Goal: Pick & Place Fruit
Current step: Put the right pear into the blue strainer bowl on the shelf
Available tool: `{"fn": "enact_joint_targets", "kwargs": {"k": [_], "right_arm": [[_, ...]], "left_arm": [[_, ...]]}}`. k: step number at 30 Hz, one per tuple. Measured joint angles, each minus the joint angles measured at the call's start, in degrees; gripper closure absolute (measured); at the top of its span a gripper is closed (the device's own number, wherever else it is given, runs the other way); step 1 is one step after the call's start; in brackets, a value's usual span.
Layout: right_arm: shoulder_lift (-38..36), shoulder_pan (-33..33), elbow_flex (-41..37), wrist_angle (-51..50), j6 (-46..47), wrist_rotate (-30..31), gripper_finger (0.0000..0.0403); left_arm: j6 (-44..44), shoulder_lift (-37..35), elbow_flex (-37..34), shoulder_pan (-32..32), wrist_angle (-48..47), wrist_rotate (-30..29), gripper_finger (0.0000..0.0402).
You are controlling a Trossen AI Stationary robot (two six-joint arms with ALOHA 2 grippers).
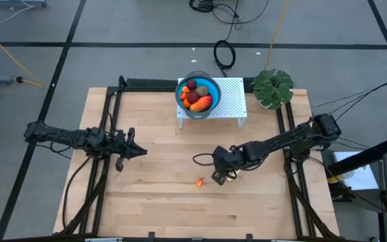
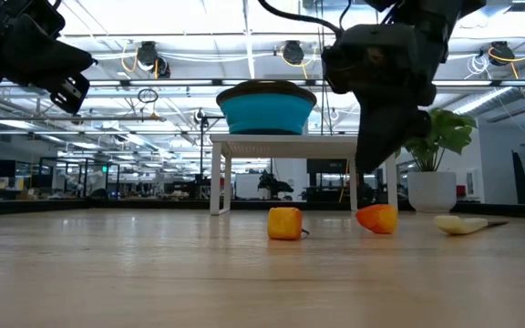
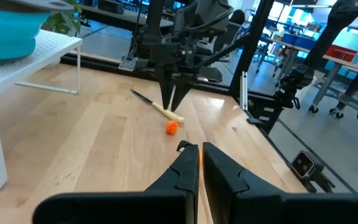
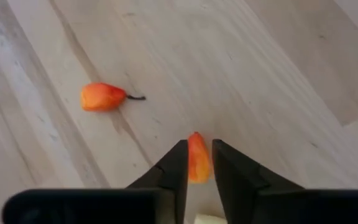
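A small orange fruit bit [image 4: 197, 140] lies on the wood below the fingertips of my right gripper [image 4: 198, 146], which slants down over the middle of the table [image 1: 218, 177] and is slightly open. A second orange bit with a dark stem [image 4: 102, 97] lies loose on the wood just left of it [image 1: 200, 181]. More fruit fills a blue bowl [image 1: 180, 94] on a white perforated stand [image 1: 232, 101] at the far edge. My left gripper [image 1: 142, 152] hangs level and shut over the table's left part, touching nothing. My right gripper holds nothing; the orange bit [image 4: 197, 163] is below its fingertips [image 4: 180, 152]. The fingers slant down from the table's right side. The bit [image 2: 376, 219] rests on the wood.
A yellow-handled knife [image 3: 157, 107] lies on the table right by the right gripper, its handle end close to the orange bit below the gripper. A green plant in a white pot [image 1: 273, 87] stands at the far right corner. Bare wood stretches along the near side.
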Motion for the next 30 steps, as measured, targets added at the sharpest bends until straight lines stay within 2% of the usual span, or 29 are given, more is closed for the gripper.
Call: {"fn": "enact_joint_targets", "kwargs": {"k": [10,16,22,30], "right_arm": [[0.0,0.5,0.0,0.1,-6.9,-2.8,0.0212],[0.0,1.0,0.0,0.3,-14.9,-1.0,0.0154],[2.0,0.9,0.1,2.0,-17.4,-1.2,0.0134],[5.9,1.3,0.0,3.1,-17.7,-1.3,0.0133]], "left_arm": [[0.0,0.0,0.0,0.0,-1.0,0.0,0.0382],[0.0,0.0,0.0,0.0,-1.0,-0.1,0.0382],[0.4,0.0,0.0,0.0,-1.0,-0.4,0.0382],[0.2,0.0,0.0,0.0,-0.9,-0.5,0.0382]]}}
